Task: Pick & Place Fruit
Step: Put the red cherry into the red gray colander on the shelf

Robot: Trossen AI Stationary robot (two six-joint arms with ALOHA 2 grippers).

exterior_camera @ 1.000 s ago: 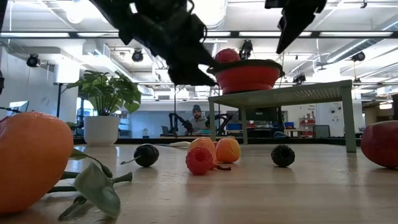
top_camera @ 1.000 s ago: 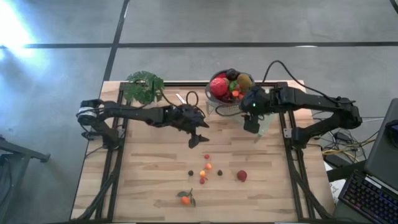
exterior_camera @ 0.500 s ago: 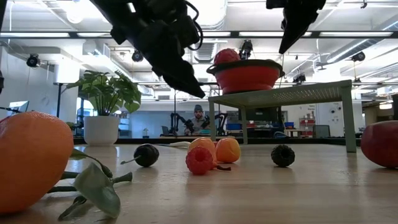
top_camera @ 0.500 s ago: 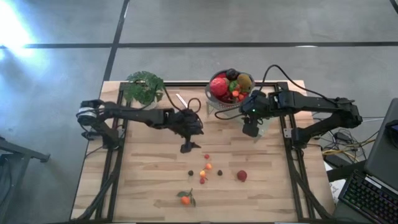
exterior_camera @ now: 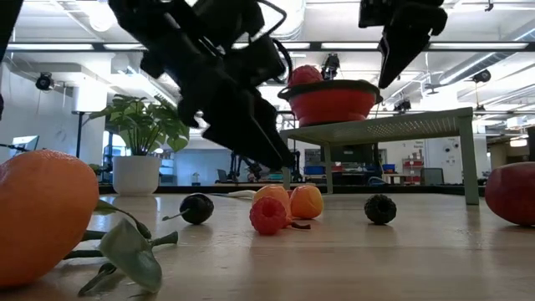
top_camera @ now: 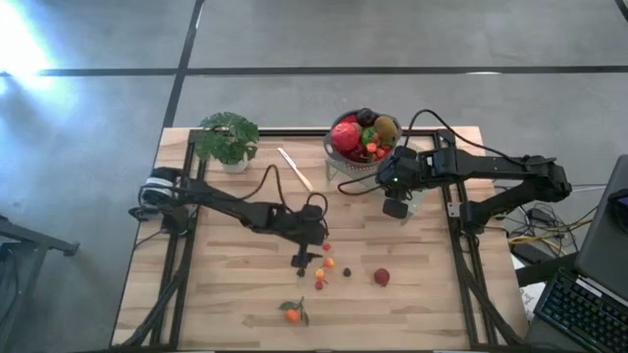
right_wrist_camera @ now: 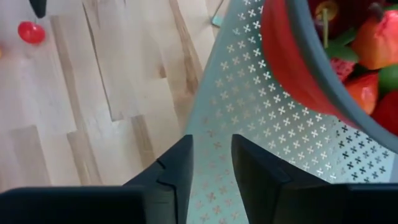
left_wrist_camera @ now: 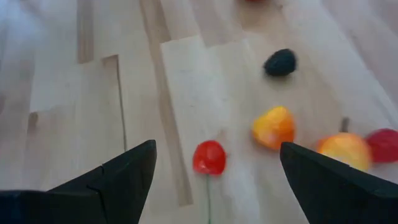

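My left gripper (top_camera: pixel 306 259) hangs open, slanting down just over the small fruit in the middle of the table. In its wrist view a red berry (left_wrist_camera: pixel 209 157) lies on the wood between the spread fingers (left_wrist_camera: pixel 127 174), untouched. Beside it lie orange berries (left_wrist_camera: pixel 273 127), a dark berry (left_wrist_camera: pixel 280 63) and another red one (left_wrist_camera: pixel 384 144). A red fruit (top_camera: pixel 381 277) and a leafy tangerine (top_camera: pixel 292 314) lie nearer the front edge. My right gripper (right_wrist_camera: pixel 211 165) hovers over the perforated stand (right_wrist_camera: pixel 249 130) beside the red bowl (top_camera: pixel 361 135) of fruit. Its fingers stand slightly apart and hold nothing.
A potted plant (top_camera: pixel 228 137) stands at the far left and a pale knife (top_camera: pixel 294 169) lies beside it. The bowl sits raised on the pale stand (exterior_camera: pixel 376 125) at the far side. Bare wood lies to the left and right of the berry cluster.
My left gripper has swung from the middle of the table toward the near edge and dropped low over the berry cluster, rolling as it went; its fingers stay spread. No fruit has moved.
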